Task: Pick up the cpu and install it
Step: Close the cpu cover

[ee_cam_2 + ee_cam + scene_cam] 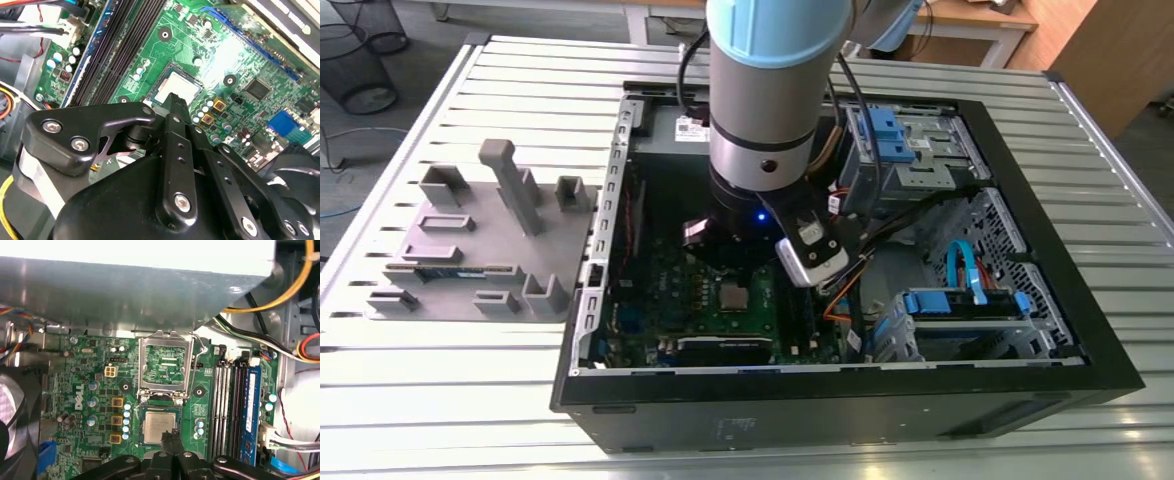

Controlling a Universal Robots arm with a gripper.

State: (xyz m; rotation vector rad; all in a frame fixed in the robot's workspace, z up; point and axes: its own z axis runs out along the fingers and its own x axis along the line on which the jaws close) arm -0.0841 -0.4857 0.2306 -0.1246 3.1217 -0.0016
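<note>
The cpu (159, 426) lay flat in its socket on the green motherboard (90, 370), inside the open computer case (854, 420) on the bench (454, 400). The socket frame (165, 365) stood lifted beside it. To seat the chip well, I judge a light, straight press with its corners matched to the socket was needed. The claw (170, 436) was pinched together and held nothing. Its tips were over one edge of the cpu; whether they touched it I could not tell.

We see the small square silver cpu (160, 426) topped in shiny metal; the green circuit board (85, 347) looks glossy, the ribbed grey table (454, 400) matt metal.
</note>
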